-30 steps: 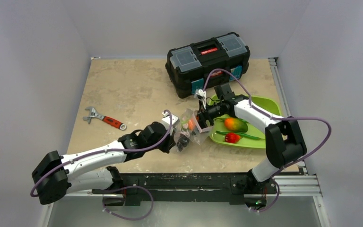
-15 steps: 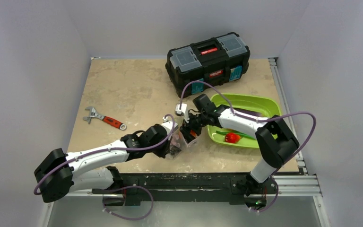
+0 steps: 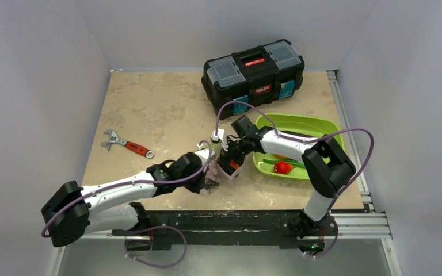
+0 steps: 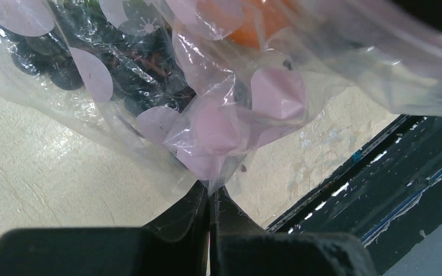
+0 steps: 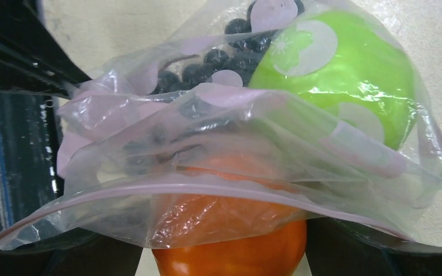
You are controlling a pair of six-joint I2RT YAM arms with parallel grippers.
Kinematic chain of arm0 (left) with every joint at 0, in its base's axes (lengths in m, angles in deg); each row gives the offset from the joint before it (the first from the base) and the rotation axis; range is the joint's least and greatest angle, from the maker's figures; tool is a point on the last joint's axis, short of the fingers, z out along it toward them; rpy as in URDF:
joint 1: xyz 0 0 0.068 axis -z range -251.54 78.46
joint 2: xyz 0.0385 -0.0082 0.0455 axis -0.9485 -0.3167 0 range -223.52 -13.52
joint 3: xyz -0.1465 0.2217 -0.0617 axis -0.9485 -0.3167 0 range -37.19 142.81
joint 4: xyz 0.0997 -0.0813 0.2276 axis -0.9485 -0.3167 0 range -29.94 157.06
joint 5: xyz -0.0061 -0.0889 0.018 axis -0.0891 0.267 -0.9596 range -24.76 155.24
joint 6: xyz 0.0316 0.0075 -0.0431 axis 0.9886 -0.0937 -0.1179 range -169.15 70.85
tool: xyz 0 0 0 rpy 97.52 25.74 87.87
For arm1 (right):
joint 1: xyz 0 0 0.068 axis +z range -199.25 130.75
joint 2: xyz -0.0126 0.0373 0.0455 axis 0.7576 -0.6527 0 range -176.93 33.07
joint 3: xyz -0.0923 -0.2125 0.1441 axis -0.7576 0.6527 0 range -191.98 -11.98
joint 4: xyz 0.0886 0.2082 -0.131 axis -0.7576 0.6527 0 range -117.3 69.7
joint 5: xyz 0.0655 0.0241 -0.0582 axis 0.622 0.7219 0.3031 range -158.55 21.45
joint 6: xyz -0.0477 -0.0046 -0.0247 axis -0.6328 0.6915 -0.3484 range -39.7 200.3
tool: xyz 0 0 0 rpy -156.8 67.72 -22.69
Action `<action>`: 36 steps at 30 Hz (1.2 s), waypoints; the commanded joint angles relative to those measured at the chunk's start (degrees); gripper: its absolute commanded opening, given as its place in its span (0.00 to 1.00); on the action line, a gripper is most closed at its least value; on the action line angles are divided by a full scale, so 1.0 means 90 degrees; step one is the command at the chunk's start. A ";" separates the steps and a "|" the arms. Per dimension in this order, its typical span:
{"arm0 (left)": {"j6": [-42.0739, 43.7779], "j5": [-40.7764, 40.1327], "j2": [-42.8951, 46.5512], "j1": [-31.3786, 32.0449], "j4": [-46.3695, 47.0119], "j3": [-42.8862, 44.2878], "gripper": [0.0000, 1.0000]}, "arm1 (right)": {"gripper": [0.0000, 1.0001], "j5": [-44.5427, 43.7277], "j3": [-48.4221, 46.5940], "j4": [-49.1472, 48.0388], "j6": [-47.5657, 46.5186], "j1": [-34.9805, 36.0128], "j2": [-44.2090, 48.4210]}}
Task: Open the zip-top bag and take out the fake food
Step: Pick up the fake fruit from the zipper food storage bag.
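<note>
The zip-top bag (image 3: 217, 171) is seen a little below the centre of the top view, near the lower edge of the table (image 3: 161, 103), between the two arm ends. One corner of it is pinched by the left gripper (image 4: 210, 201), whose jaws are pressed fully together on the thin film at the bottom of the left wrist view. Inside the bag, dark grapes (image 4: 121, 63) are seen at the upper left of that view and an orange (image 4: 253, 23) at its top edge.

In the right wrist view the right gripper (image 5: 230, 256) is spread wide at the bottom of the frame. The orange lies between its fingers (image 5: 391, 261), below the pinkish zip strip (image 5: 178, 187). Whether the pads touch the fruit cannot be told. A green apple (image 5: 345, 75) is seen inside the bag at the upper right.

In the top view a green tray (image 3: 299, 119) is placed to the right of the bag, with a red pepper (image 3: 282, 167) in it. A black toolbox (image 3: 253, 72) is found at the upper centre, and a wrench (image 3: 128, 145) at the left.
</note>
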 commanded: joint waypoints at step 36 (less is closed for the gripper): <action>-0.0276 -0.0146 0.0623 -0.0492 -0.0434 -0.0230 0.00 | 0.04 0.2490 -0.0410 0.1195 -0.0862 -0.1471 0.1291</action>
